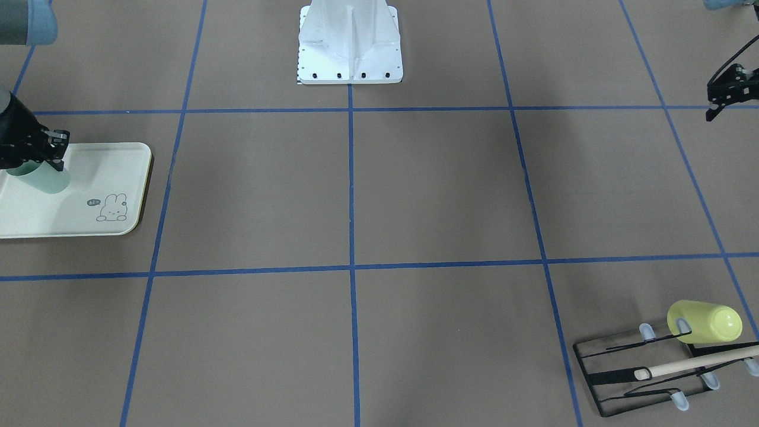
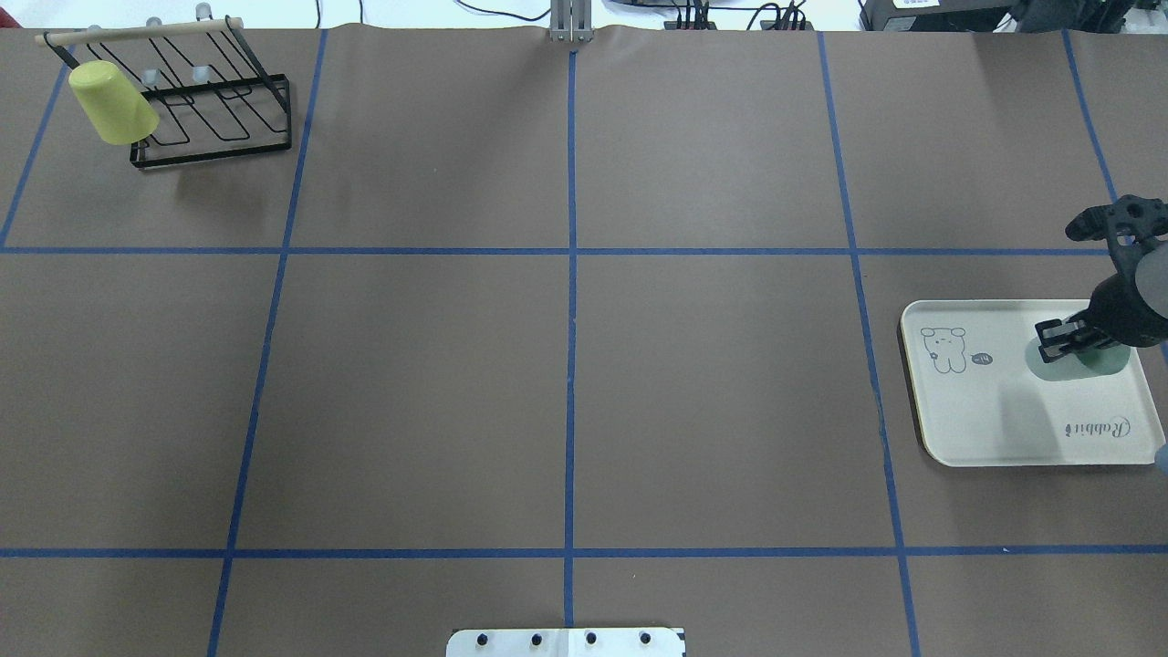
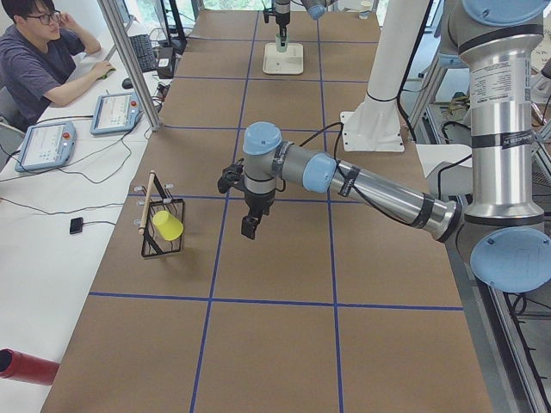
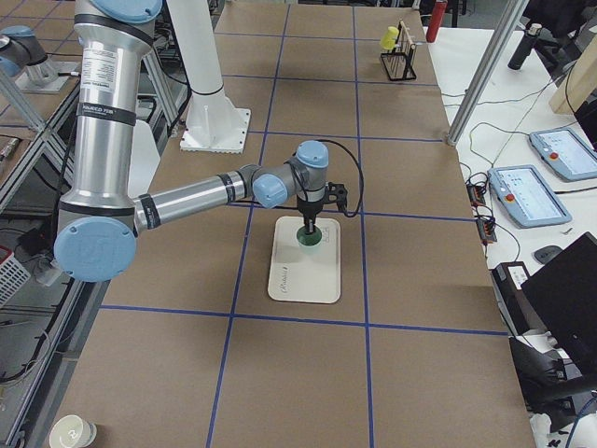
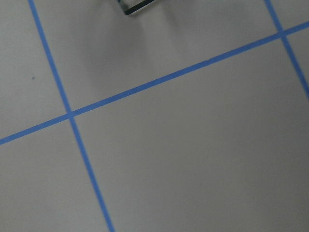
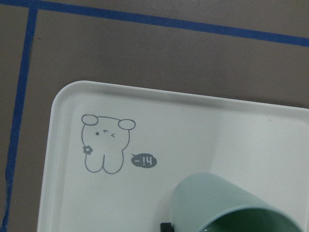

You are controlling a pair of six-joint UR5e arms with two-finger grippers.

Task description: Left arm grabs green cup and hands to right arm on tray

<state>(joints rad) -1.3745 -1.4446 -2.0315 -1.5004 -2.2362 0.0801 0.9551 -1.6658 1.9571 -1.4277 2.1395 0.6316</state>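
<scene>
The pale mint green cup (image 1: 48,177) hangs mouth-up over the cream tray (image 1: 107,172) with the bunny drawing. My right gripper (image 1: 42,155) comes down from above and is shut on the cup's rim. In the overhead view the right gripper (image 2: 1063,339) and the green cup (image 2: 1081,363) are at the tray's (image 2: 985,420) far right part. Whether the cup's base touches the tray I cannot tell. The right wrist view shows the cup's (image 6: 217,193) open mouth beside the bunny. My left gripper (image 3: 250,227) hangs empty above the table near the rack; its jaws are unclear.
A yellow-green cup (image 2: 111,102) sits on a prong of the black wire rack (image 2: 219,119), which has a wooden bar (image 1: 699,362). The white robot base (image 1: 350,44) stands at the table's middle edge. A person (image 3: 43,52) sits at a side desk.
</scene>
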